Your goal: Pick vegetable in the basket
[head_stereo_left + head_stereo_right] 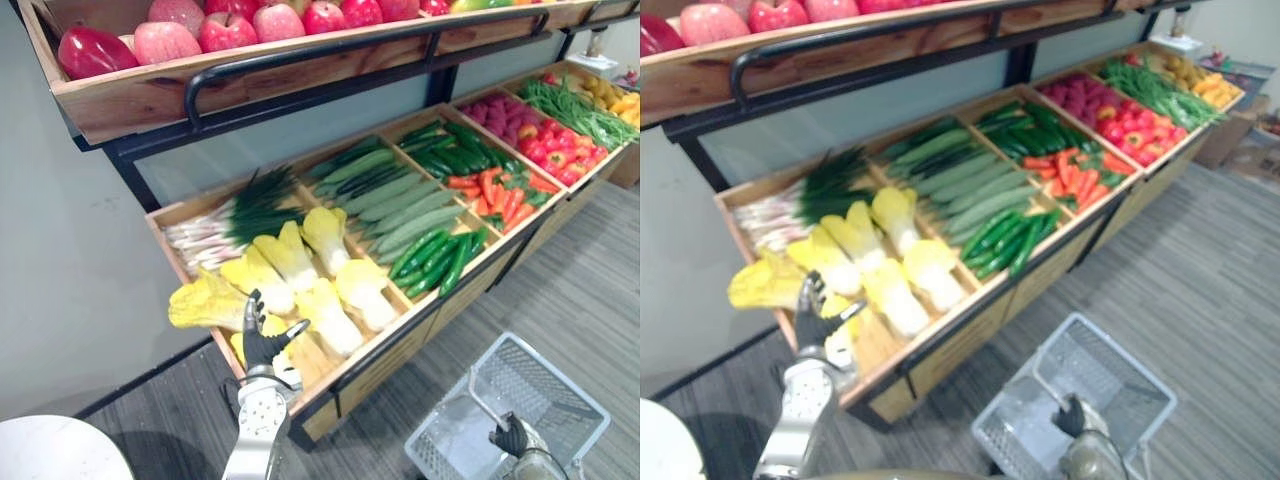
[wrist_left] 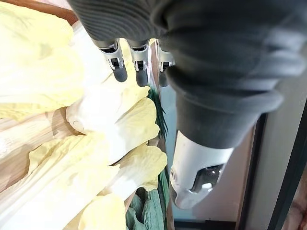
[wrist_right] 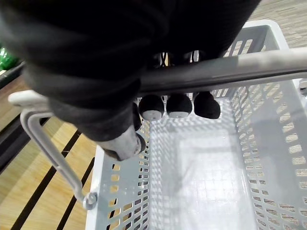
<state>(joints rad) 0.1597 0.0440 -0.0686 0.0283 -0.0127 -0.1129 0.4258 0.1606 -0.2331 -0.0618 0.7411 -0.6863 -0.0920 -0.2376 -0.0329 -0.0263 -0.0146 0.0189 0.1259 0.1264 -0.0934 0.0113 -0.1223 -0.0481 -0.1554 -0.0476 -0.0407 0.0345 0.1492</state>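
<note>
Left robot hand (image 1: pixel 262 338) hovers open-fingered over the yellow cabbages (image 1: pixel 290 255), apparently to grasp one; right robot hand (image 1: pixel 512 437) is curled round the empty basket's (image 1: pixel 560 373) handle (image 3: pixel 240 67), holding it ready below.

The place is a shop, at its greengrocery display. A long wooden stand (image 1: pixel 392 368) slopes toward the aisle and is split by dividers into bins, each heaped with one sort of produce. Scallions (image 1: pixel 225 228) and cabbages (image 1: pixel 300 262) lie at the left, gourds (image 1: pixel 392 196) and cucumbers (image 1: pixel 440 260) in the middle, and carrots (image 1: pixel 500 196), peppers (image 1: pixel 556 150) and beans (image 1: pixel 576 110) to the far right. Above, a shelf (image 1: pixel 150 100) behind a black rail (image 1: pixel 300 60) carries a row of apples (image 1: pixel 280 20). In front of the stand, over the grey striped floor (image 1: pixel 590 290), is a grey plastic basket (image 1: pixel 565 395) with a swing handle (image 3: pixel 230 67), as shoppers carry.
</note>
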